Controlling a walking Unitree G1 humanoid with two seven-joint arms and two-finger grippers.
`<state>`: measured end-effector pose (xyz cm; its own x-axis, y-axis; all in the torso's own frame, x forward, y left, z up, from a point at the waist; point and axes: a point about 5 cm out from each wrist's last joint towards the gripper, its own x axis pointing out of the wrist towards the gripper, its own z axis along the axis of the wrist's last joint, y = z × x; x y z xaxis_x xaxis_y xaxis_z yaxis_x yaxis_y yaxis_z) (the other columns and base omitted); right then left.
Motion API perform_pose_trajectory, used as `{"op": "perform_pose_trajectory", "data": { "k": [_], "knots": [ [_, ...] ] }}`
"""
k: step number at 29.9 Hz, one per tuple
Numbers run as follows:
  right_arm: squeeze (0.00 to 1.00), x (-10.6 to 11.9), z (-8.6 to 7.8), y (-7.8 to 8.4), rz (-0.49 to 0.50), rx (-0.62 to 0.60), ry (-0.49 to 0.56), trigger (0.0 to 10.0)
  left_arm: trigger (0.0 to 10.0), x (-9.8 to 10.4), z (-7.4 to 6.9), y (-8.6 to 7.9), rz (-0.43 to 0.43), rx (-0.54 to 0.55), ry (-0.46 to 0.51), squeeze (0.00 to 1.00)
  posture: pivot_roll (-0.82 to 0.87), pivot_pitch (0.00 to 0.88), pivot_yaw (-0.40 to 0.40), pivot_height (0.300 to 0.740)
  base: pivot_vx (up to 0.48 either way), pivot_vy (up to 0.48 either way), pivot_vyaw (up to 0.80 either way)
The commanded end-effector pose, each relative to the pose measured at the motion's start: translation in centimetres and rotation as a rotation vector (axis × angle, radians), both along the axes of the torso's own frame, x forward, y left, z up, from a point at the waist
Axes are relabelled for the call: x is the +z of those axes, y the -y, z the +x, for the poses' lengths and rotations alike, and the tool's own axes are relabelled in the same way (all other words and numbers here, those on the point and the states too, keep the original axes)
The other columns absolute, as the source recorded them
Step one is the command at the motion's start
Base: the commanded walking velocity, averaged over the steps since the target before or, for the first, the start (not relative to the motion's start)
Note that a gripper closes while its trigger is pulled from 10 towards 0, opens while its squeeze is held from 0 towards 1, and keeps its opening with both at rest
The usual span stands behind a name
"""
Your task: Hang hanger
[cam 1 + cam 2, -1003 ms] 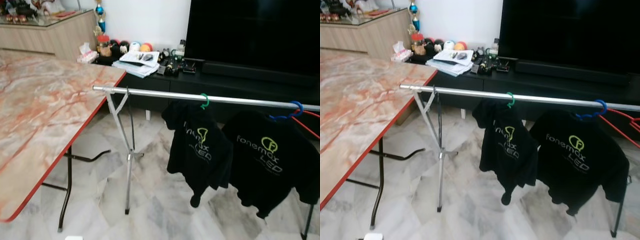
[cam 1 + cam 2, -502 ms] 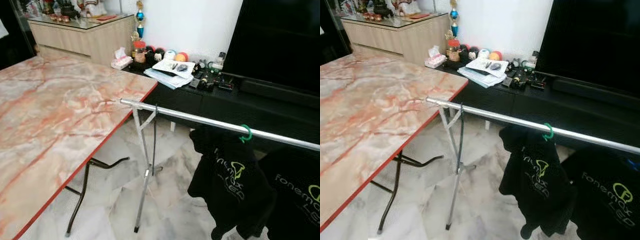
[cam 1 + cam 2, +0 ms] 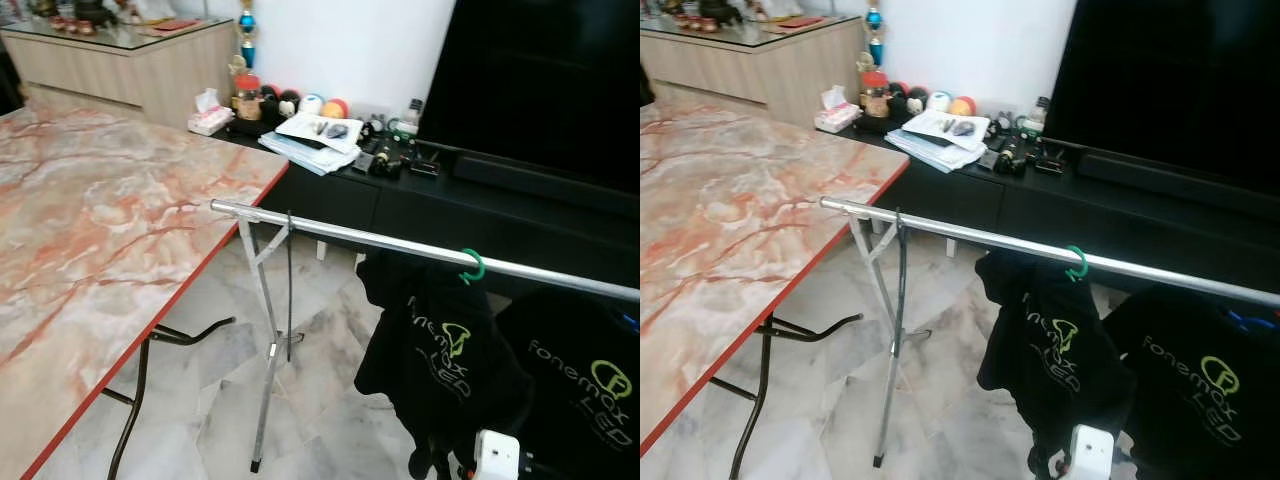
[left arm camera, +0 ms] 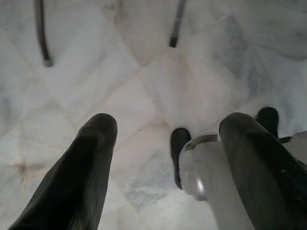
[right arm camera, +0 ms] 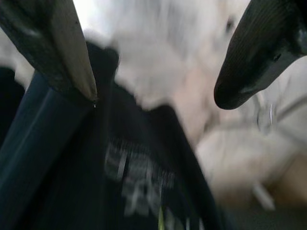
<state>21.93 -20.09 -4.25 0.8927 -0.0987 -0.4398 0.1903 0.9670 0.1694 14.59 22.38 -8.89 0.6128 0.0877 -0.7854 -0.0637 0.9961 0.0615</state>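
— How far along is it, from where you stand?

— Hard to call. The silver rail (image 3: 400, 243) already carries a black shirt (image 3: 440, 350) on a green hanger (image 3: 471, 267), and a second black shirt (image 3: 575, 385) at about three o'clock of it. The stretch of rail toward the marble table (image 3: 100, 240), at nine o'clock, holds only a thin black thing. I'd judge either the hanging is done or another hanger must be fetched, since I see none being carried.

— And the grippers?

— The left gripper (image 4: 168, 143) has its fingers spread wide, nothing between them, pointing at the pale floor tiles (image 4: 144, 72). The right gripper (image 5: 156, 62) is spread too, empty, with a dark printed shirt (image 5: 134, 182) blurred just beyond its tips.

— Do the wrist cameras add anything?

— The left wrist shows the feet of the stands on the floor. The head views give the rail, the hooks and a white piece of the robot (image 3: 497, 455) at six o'clock.
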Motion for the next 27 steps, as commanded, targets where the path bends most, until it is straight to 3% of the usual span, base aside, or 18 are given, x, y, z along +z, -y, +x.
{"op": "perform_pose_trajectory", "data": {
  "k": [1,5,12,19,27],
  "knots": [
    [0.0,0.6,-0.1,1.0,-0.015,-0.063,0.05,10.0,10.0,-0.3,-0.8,-0.2,0.002,0.011,-0.028,0.0,0.05,0.049,-0.057,0.74,0.0,0.0,0.0],
    [0.0,1.6,-1.1,1.9,-0.078,-0.12,0.118,10.0,10.0,-0.4,-1.1,-0.3,0.007,0.018,-0.031,0.0,0.06,0.056,-0.051,0.74,0.0,0.0,0.0],
    [0.0,2.4,-1.7,2.3,-0.187,-0.042,0.148,10.0,10.0,-0.3,-1.5,-1.2,0.036,0.001,-0.048,0.0,0.05,0.058,0.003,0.74,0.0,0.0,0.0],
    [0.0,3.8,-0.9,1.9,-0.18,-0.052,0.209,10.0,10.0,0.1,-1.3,-2.4,0.06,-0.003,-0.037,0.0,0.05,0.052,0.027,0.74,0.0,0.0,0.0],
    [0.0,6.0,0.0,0.8,-0.161,-0.006,0.31,10.0,10.0,0.4,-0.2,-1.8,0.039,-0.014,0.0,0.0,0.04,0.068,0.022,0.74,0.0,0.0,0.0]
  ]
}}
